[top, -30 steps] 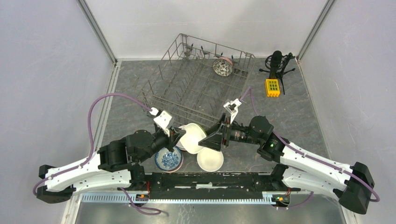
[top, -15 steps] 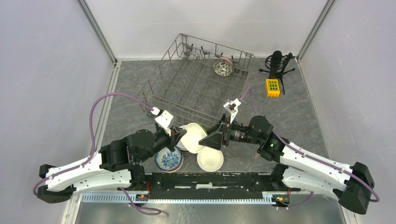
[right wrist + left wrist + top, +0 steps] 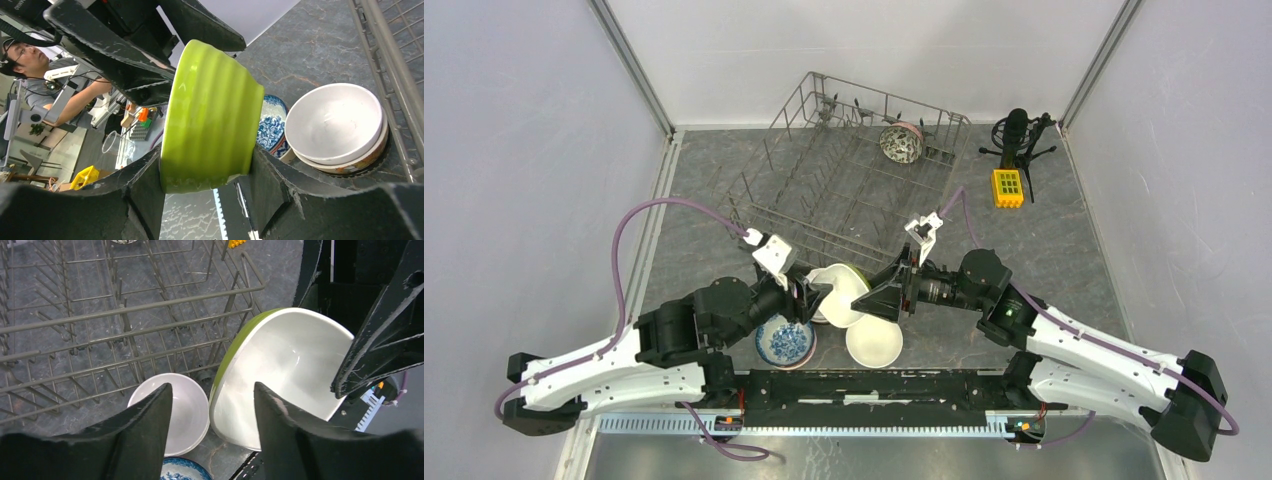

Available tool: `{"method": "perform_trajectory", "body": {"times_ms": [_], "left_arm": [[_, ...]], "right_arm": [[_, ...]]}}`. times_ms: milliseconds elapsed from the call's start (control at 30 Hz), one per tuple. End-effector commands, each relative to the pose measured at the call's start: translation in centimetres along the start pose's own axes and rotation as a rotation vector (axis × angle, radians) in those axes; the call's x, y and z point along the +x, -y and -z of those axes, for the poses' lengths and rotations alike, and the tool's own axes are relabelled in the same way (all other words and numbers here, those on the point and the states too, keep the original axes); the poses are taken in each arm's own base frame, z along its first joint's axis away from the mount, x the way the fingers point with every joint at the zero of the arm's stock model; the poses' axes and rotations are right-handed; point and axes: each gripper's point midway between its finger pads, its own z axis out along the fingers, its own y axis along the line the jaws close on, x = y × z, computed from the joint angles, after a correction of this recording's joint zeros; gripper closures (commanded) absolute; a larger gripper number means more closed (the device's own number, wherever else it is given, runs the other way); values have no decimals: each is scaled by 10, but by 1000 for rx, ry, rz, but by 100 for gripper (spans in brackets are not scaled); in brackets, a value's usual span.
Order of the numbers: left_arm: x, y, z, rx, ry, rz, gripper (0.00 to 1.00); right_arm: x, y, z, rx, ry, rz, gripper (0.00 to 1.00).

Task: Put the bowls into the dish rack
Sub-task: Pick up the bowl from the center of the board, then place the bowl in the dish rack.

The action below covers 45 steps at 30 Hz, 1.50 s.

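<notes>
A lime green bowl (image 3: 839,293) with a white inside hangs on its side above the table, in front of the dish rack (image 3: 809,235). My right gripper (image 3: 207,150) is shut on its ribbed green wall (image 3: 210,115). My left gripper (image 3: 212,387) stands open, its fingers either side of the bowl's rim (image 3: 285,370). A speckled bowl (image 3: 901,144) leans in the rack's far right corner. A blue-and-white bowl (image 3: 784,341) and a white bowl (image 3: 874,343) sit on the table near the arm bases. Another white bowl (image 3: 187,410) rests stacked in a patterned one (image 3: 350,162) beside the rack.
A black microphone on a tripod (image 3: 1019,135) and a yellow block (image 3: 1007,187) stand at the back right of the rack. The rack's near rail (image 3: 150,305) runs just beyond my left fingers. Grey walls close in the table on both sides.
My left gripper has opened off the green bowl, which it was gripping before. The right gripper has closed a little onto the bowl and now carries it.
</notes>
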Motion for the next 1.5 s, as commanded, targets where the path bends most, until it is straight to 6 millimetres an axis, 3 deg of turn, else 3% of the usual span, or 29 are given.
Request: {"method": "perform_trajectory", "body": {"times_ms": [0,300,467,667,1033,1467], "left_arm": [[-30,-3,7,-19,89,58,28],[-47,-20,27,-72,118,72,8],[-63,-33,46,-105,163,77,0],[-74,-38,60,-88,206,85,0],[-63,-40,57,-98,159,3,0],[-27,-23,34,-32,31,-104,0]], "right_arm": [[-29,-15,-1,-10,73,75,100],[-50,-11,-6,61,96,145,100],[-82,-5,-5,158,132,243,100],[-122,12,-4,287,170,346,100],[-199,70,20,553,232,517,100],[-244,134,21,690,142,681,100]]}}
